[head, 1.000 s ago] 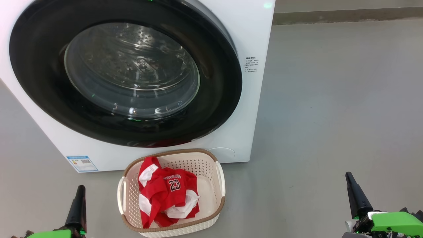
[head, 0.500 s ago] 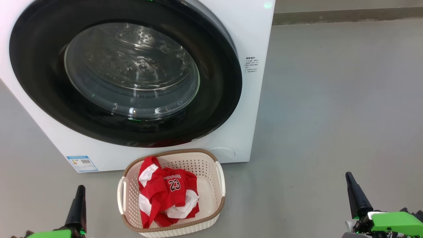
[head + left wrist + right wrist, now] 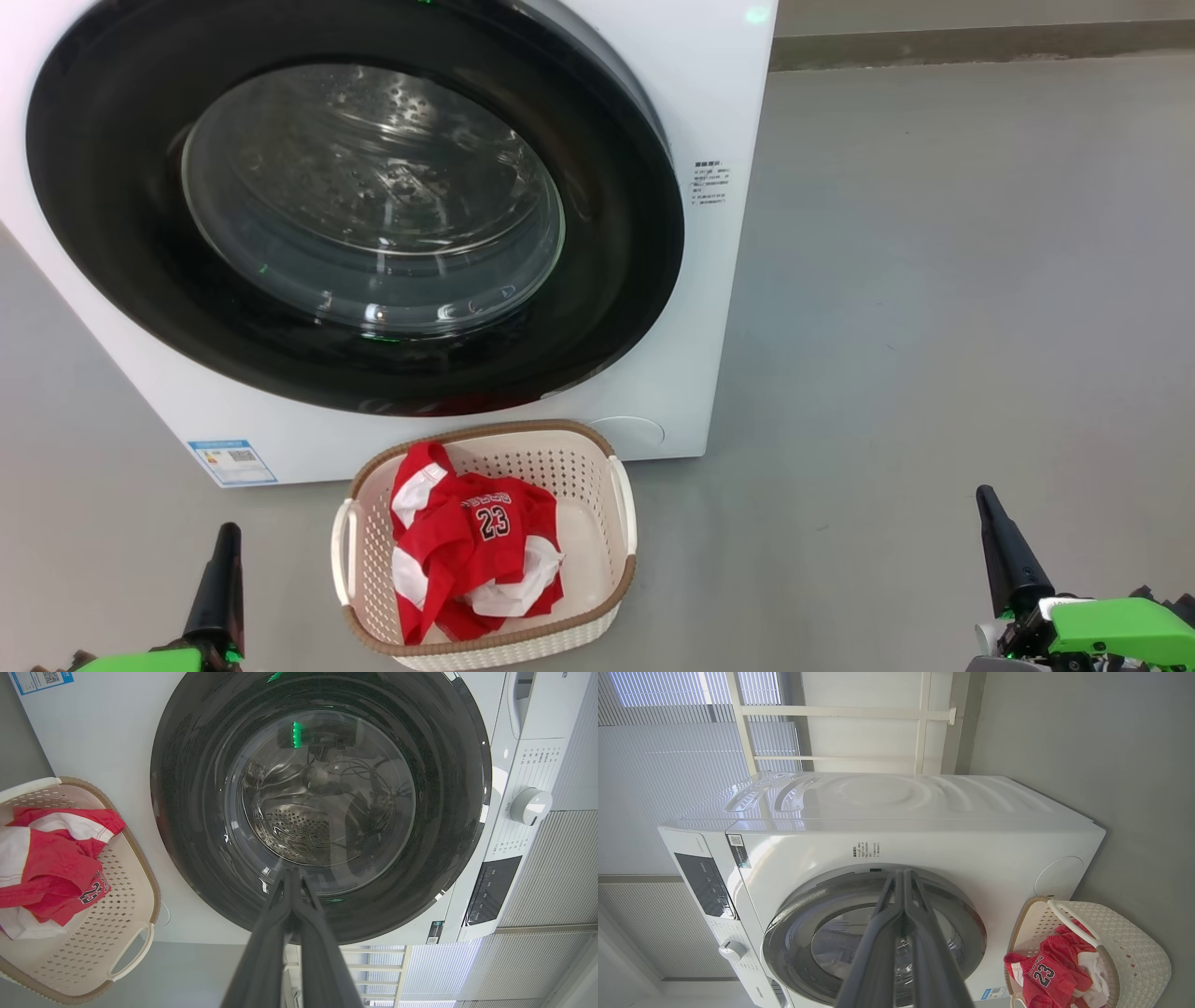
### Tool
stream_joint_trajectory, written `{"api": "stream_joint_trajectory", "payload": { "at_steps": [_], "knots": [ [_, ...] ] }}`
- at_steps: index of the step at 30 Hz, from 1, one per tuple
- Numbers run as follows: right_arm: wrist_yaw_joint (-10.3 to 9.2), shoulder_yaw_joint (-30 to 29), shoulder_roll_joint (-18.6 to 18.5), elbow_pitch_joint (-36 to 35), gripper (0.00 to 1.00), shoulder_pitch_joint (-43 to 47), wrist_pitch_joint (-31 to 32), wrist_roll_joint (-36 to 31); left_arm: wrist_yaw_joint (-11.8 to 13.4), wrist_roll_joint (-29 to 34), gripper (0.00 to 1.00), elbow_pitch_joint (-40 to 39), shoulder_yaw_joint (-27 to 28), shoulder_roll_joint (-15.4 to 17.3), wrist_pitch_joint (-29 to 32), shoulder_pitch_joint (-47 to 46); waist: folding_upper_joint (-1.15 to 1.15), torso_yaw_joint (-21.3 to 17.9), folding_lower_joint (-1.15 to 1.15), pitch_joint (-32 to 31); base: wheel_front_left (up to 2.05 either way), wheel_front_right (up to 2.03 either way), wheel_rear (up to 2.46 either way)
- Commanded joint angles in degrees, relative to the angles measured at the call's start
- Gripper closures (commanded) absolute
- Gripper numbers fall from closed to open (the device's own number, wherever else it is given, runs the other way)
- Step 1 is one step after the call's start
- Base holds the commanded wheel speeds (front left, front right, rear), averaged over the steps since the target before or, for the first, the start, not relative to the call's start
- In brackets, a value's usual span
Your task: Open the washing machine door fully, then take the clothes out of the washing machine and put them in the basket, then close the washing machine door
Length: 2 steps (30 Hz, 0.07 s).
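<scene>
Stillness over the last second: nothing has shifted that I can see. The washing machine door [image 3: 373,201] sits shut against the washing machine [image 3: 714,84], and the drum looks bare through the glass. The clothes [image 3: 467,551] lie heaped in the basket [image 3: 583,467] just in front. I judge the task finished. My left gripper [image 3: 227,537] and right gripper [image 3: 986,502] hang low at either side, clear of the basket, fingers pressed together, holding nothing.

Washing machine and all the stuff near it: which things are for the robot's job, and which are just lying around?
For the job: washing machine, washing machine door, clothes, basket.
Just there: blue sticker, dial, blinds, floor.
</scene>
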Motion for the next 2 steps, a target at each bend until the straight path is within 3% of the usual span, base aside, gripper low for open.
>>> {"api": "stream_joint_trajectory", "payload": {
  "at_steps": [1, 2],
  "knots": [
    [-0.06, 1.34, -0.23, -1.7, 1.0, -2.64, 0.46, 0.16, -0.19, 0.0, 1.0, -1.16, 2.0, 0.94, 0.43, -2.2, 0.0, 0.0, 0.0, 0.0, 0.0, 0.0, 0.0],
    [-0.06, 1.34, -0.23, -1.7, 1.0, -2.64, 0.46, 0.16, -0.19, 0.0, 1.0, -1.16, 2.01, 0.94, 0.43, -2.2, 0.0, 0.0, 0.0, 0.0, 0.0, 0.0, 0.0]
  ]
}}
